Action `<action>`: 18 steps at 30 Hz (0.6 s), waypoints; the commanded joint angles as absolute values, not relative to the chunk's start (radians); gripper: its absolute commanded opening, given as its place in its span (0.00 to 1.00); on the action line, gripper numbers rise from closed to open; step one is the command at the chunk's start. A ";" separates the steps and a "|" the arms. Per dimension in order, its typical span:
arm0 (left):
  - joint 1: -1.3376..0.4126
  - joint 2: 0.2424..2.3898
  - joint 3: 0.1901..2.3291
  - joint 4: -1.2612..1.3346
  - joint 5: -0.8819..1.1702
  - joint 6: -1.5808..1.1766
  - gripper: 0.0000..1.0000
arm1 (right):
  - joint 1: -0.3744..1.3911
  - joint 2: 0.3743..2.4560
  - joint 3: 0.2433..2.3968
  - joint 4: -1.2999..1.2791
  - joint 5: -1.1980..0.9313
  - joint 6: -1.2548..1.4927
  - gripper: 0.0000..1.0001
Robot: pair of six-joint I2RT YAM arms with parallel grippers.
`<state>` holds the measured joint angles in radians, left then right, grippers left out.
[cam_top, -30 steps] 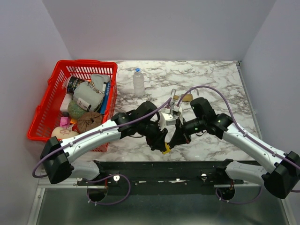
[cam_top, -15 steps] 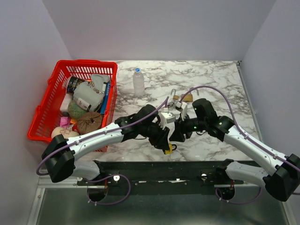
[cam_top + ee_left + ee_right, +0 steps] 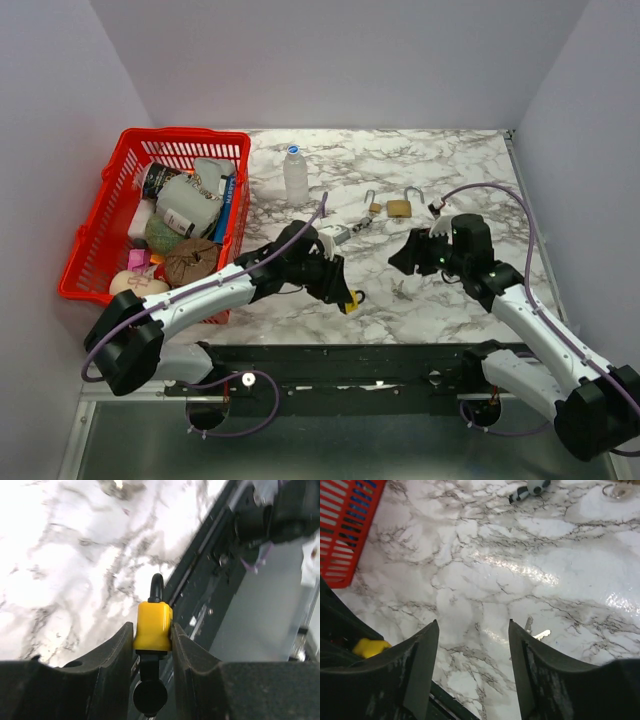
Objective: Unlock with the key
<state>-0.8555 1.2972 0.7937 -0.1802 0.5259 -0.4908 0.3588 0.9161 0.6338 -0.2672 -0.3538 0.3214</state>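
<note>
Marble table (image 3: 470,170). Left gripper (image 3: 151,636) pinches yellow padlock (image 3: 153,622), frame centre. Right gripper (image 3: 472,630) spread, empty; key (image 3: 536,631) lies flat at lower right. Risk: thin key skids on glossy marble during pickup.

Right gripper (image 3: 398,258) is off the yellow padlock (image 3: 348,303). It now sits well to the right of it, jaws spread wide where they were closed a second ago. The right arm swings out toward the right side of the table (image 3: 450,170). With the arm gone, a key (image 3: 536,631) shows flat on the marble near the right gripper. Left gripper (image 3: 341,293), with the padlock, shifts slightly lower.
</note>
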 commanded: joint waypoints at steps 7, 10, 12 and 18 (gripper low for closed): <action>-0.764 1.324 0.680 0.119 0.166 -0.830 0.00 | 0.370 0.897 0.437 -0.043 -0.404 0.477 0.61; -0.767 1.379 0.683 0.161 0.073 -0.871 0.00 | 0.371 0.885 0.431 -0.075 -0.356 0.469 0.59; -0.769 1.402 0.681 0.187 0.032 -0.893 0.00 | 0.371 0.870 0.425 -0.095 -0.330 0.469 0.59; -0.793 1.480 0.634 0.272 -0.142 -0.997 0.00 | 0.373 0.887 0.407 -0.150 -0.218 0.453 0.61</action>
<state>-0.7670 1.4483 0.6540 0.1417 0.0338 -0.9024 0.3656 0.8627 0.4316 -0.1268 -0.3130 0.4541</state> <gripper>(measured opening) 0.399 0.602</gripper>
